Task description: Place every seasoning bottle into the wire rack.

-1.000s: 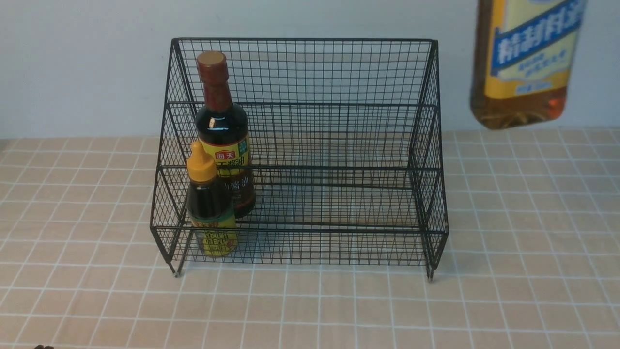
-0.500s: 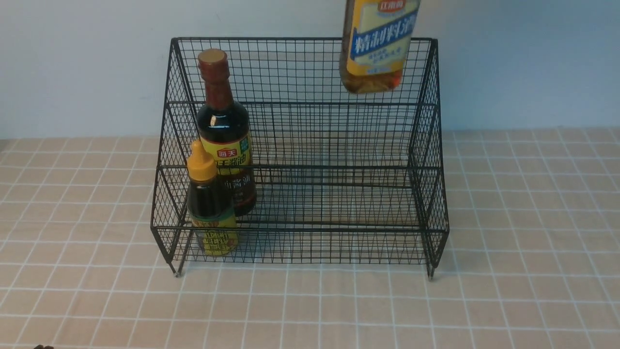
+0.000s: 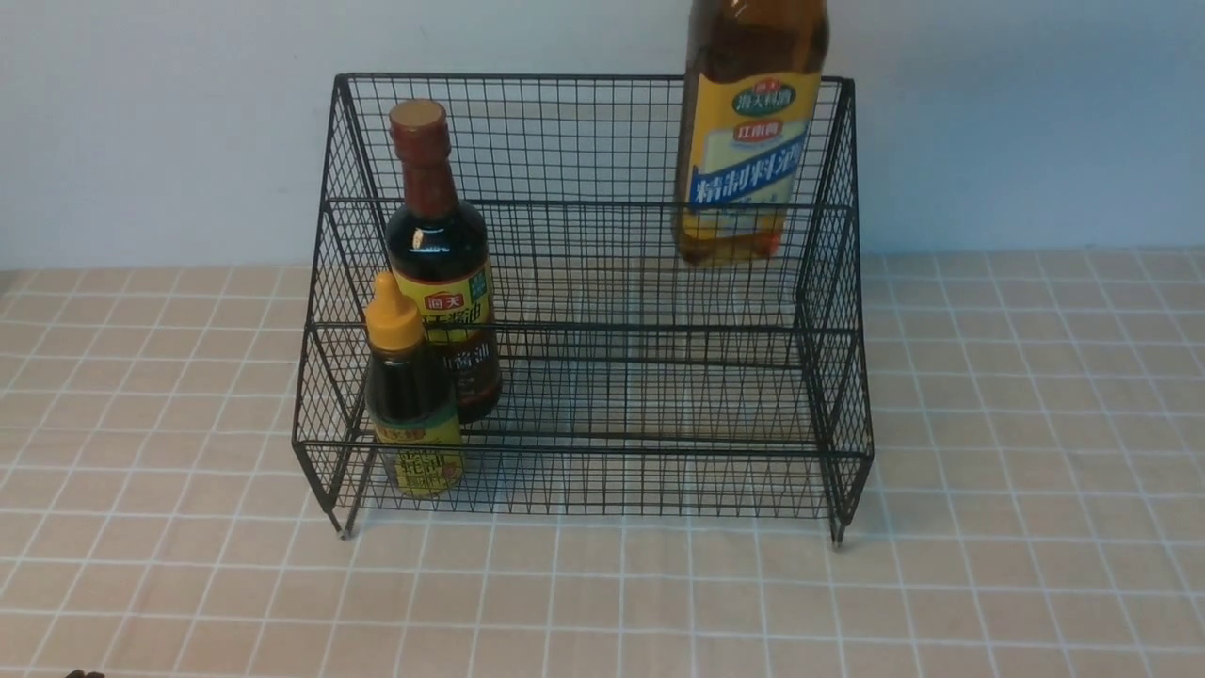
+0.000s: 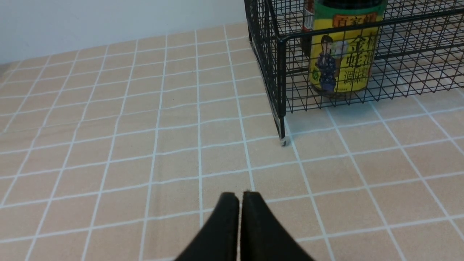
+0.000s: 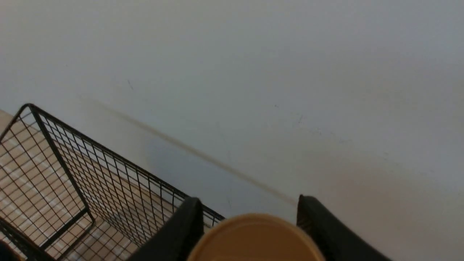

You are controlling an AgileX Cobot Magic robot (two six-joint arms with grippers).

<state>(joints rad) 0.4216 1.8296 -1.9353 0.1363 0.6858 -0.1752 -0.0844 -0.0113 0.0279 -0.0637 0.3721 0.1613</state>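
Note:
The black wire rack (image 3: 584,198) stands on the tiled table; it also shows in the left wrist view (image 4: 281,72) and the right wrist view (image 5: 72,159). The small dark bottle with the yellow nozzle cap (image 3: 411,405) stands on the lower tier at the left (image 4: 342,61). The tall soy-sauce bottle (image 3: 438,245) stands behind it on the upper tier. The amber bottle (image 3: 748,160) hangs upright inside the rack's right part, its base above the upper tier. My right gripper (image 5: 248,201) is shut on it, fingers flanking its tan cap (image 5: 255,239). My left gripper (image 4: 240,194) is shut and empty, low over the table.
A pale wall (image 3: 141,141) rises right behind the rack. Beige tiled table (image 3: 1036,471) stretches on both sides and in front of the rack. The rack's middle and right sections hold nothing on either tier.
The amber bottle has moved left from beyond the rack's right side to above its right part, then down below the top rim. The left gripper has not moved.

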